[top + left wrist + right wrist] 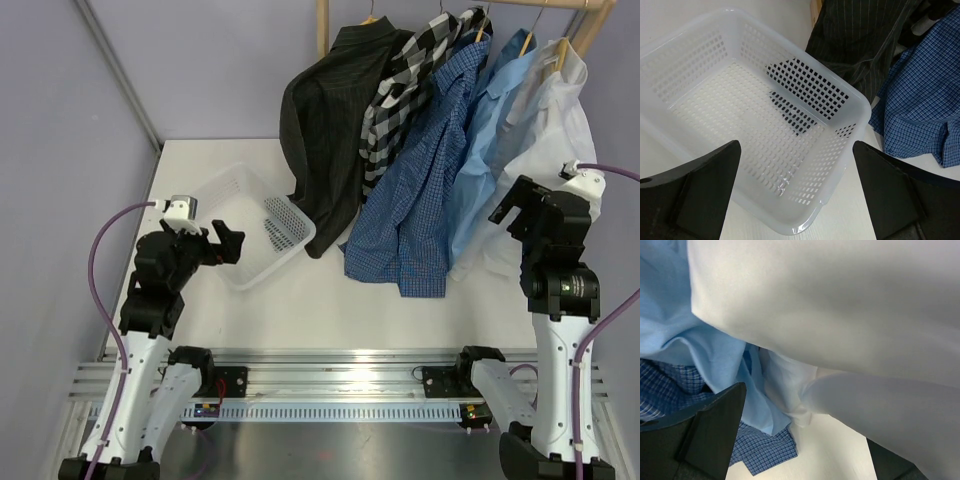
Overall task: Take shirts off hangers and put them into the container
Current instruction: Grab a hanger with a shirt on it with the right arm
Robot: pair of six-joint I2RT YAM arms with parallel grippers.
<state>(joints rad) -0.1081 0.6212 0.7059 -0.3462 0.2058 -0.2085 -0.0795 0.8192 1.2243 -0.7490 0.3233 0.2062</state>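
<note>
Pale table [300, 300], basket [250, 225] left, shirts [420, 170] hanging far right — left gripper [232, 246] by basket, right gripper [508, 205] beside white shirt [545, 140] — both jaws wide open, holding nothing.

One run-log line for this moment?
shirts: five hung | container: empty | left hand: open, facing container | right hand: open at white shirt

Bright even light, soft shadows, sharp focus.
</note>
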